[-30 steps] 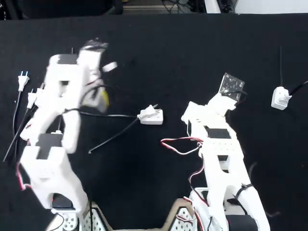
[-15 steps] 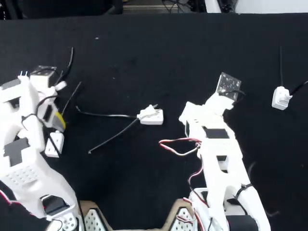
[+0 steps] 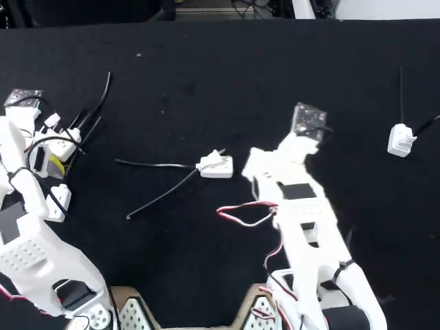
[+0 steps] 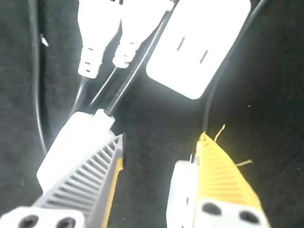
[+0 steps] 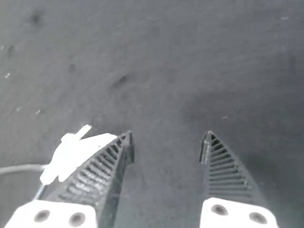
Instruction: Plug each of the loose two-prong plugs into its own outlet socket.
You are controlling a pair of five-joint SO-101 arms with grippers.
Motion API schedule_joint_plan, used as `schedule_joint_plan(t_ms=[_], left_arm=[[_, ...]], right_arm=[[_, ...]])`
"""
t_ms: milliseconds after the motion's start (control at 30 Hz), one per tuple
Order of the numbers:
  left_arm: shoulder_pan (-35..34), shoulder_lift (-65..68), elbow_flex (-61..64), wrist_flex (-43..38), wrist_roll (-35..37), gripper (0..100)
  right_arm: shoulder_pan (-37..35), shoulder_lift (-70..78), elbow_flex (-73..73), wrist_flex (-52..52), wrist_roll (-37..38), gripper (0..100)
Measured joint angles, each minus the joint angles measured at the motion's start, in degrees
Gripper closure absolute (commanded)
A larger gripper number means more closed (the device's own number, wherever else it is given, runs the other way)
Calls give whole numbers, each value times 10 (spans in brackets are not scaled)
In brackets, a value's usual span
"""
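**Plugs and sockets on black cloth: both grippers open, nothing held**

1. Left gripper (image 4: 161, 137): jaws spread wide with cloth and part of a white block between them. One finger is yellow and white (image 4: 216, 171), the other grey and ribbed. It hangs low over the far left side of the black cloth-covered table (image 3: 206, 75).
2. Two white moulded two-prong plugs (image 4: 92, 42): loose, lying side by side just ahead of the left gripper. Thin black cords (image 4: 35, 85) run back past the fingers.
3. White rectangular socket block with two slots (image 4: 199, 47): face up, slots empty, just beside the two plugs and ahead of the yellow finger.
4. Second white rectangular block (image 4: 71, 142): just beside the outer face of the grey finger, with a black cord meeting its end.
5. Right gripper (image 5: 166, 142): dark ribbed fingers well apart, gripping nothing, over bare cloth near mid-table.
6. White mid-table socket block (image 3: 218, 166): a white plug body sits on it and black cords trail off to its left. In the right wrist view it lies just outside one finger.
7. White socket block at the right edge (image 3: 399, 139): has black cords and lies well apart from both arms. Whether a plug is seated in it cannot be told.
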Motion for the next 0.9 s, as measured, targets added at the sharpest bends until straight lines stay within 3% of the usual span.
schedule_joint_plan(t_ms=[233,500,900], left_arm=[[25,0,-54,107,25,751],[143,0,-82,184,91,751],[325,0,55,98,178,751]], right_arm=[[-47,0,0,0,0,773],[-120,0,0,0,-1,772],[-144,0,0,-21,-63,772]])
